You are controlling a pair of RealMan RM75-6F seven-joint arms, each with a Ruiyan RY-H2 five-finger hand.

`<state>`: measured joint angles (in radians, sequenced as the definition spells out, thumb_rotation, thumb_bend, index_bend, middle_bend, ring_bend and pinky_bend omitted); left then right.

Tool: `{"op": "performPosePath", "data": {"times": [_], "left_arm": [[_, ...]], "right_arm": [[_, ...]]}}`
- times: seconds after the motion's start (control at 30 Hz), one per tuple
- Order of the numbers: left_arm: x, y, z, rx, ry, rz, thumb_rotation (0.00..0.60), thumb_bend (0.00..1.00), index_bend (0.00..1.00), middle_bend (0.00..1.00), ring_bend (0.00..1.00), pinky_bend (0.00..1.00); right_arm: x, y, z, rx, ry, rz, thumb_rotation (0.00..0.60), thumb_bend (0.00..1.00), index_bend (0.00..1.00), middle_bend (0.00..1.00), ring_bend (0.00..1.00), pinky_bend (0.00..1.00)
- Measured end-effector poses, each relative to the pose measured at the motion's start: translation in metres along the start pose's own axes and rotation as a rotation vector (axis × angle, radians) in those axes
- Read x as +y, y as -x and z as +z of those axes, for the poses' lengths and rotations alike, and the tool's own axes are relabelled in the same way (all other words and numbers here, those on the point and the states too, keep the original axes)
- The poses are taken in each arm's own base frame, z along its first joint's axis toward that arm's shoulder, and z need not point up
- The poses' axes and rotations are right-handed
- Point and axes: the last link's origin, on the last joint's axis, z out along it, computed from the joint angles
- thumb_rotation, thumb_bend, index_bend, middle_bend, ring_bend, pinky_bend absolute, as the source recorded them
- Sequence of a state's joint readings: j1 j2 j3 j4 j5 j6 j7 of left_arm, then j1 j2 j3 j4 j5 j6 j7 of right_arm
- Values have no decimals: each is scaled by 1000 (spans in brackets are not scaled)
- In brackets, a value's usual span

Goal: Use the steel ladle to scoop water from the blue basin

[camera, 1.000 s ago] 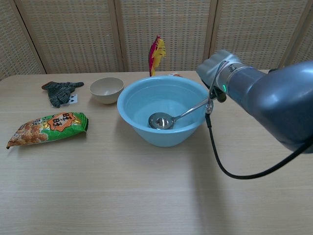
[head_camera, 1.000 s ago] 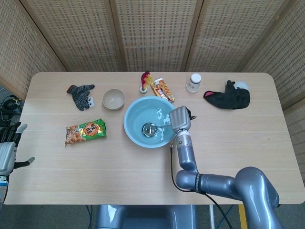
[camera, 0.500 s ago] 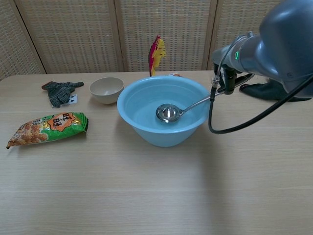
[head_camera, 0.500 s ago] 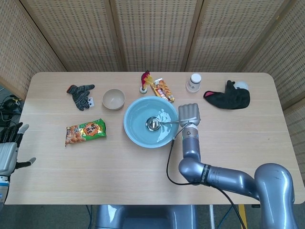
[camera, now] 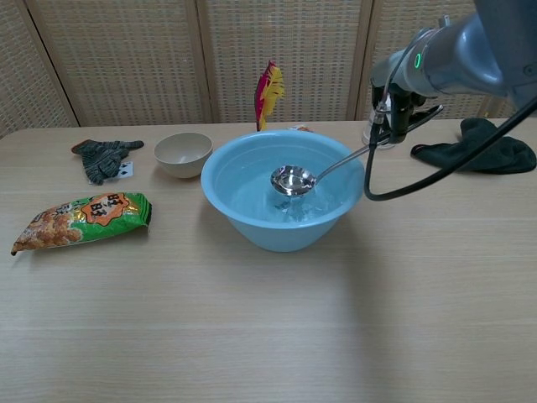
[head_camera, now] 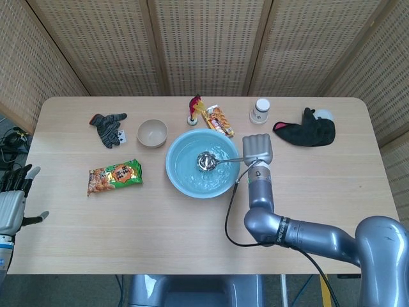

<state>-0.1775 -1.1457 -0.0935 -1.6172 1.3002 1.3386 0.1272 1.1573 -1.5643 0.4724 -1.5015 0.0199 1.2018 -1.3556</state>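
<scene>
Right hand grips the handle of the steel ladle, fingers curled around it; in the chest view the hand, wrist and forearm show, at the upper right. Ladle bowl is inside the blue basin, raised above the water surface, roughly level, with water in it. Handle slants up and right over the basin's right rim. Water in the basin is rippled beneath the ladle.

Blue basin stands at the table's centre. Left hand hangs off the table's left edge in the head view, fingers spread, holding nothing.

Other items: beige bowl just left of the basin; grey glove further left; snack bag near the front left; red-yellow packet touching the basin's far rim; white bottle; black cloth at far right
</scene>
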Motion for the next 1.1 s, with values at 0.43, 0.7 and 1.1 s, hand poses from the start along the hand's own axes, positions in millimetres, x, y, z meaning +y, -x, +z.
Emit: {"op": "performPosePath", "data": {"times": [0.43,0.7,1.1], "left_arm": [[-1,1,1,-4,-4,1,600,0,0,0,0,0],[-1,0,1,-2,-2,0,600,0,0,0,0,0],[0,-1,0,0,-2,-4,600,0,0,0,0,0]], "right_arm": [[6,-21,-7,8,17,20,600,909,827,1000,1000,1000],[9,-29,-12,5,9,49,600,909,828,1000,1000,1000],[14,-41,-21,5,1,78,600,907,829,1000,1000,1000]]}}
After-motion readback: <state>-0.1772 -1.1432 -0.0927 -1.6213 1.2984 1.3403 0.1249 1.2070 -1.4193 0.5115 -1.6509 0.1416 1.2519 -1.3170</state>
